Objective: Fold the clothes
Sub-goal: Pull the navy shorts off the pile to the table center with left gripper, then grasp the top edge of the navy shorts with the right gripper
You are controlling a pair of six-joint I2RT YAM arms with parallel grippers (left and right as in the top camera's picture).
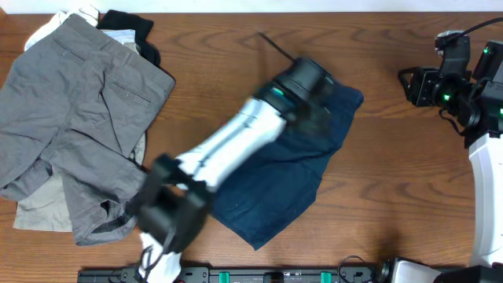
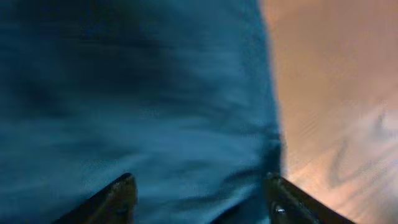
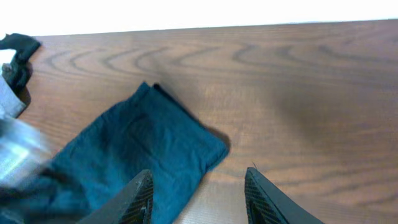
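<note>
The bench [image 1: 236, 47] is a dark brown wooden surface with a pronounced grain. We find the navy shorts [image 1: 295, 177] lying flat on it, right of centre, with one corner toward the far right and the opposite end toward the near edge.

The left arm [image 1: 236, 141] reaches diagonally from the near left side and ends above the far part of the navy shorts. In the left wrist view, the left gripper [image 2: 200, 182] has its fingers [image 2: 118, 198] well apart, and blue cloth fills the space below them. The picture is blurred, and we see no fold of cloth pinched between the fingers.

The right gripper [image 3: 199, 196] sits at the far right of the bench, apart from the navy shorts. Its fingers [image 3: 134, 199] are spread moderately wide. Bare wood and some navy cloth show between them, and a corner of the navy shorts lies ahead and to the left in the right wrist view.

A pile of other garments lies at the far left: the grey shorts [image 1: 71, 118] on top, a black garment [image 1: 130, 27], a white garment [image 1: 43, 30] and a beige garment [image 1: 35, 214] showing at the edges.
</note>
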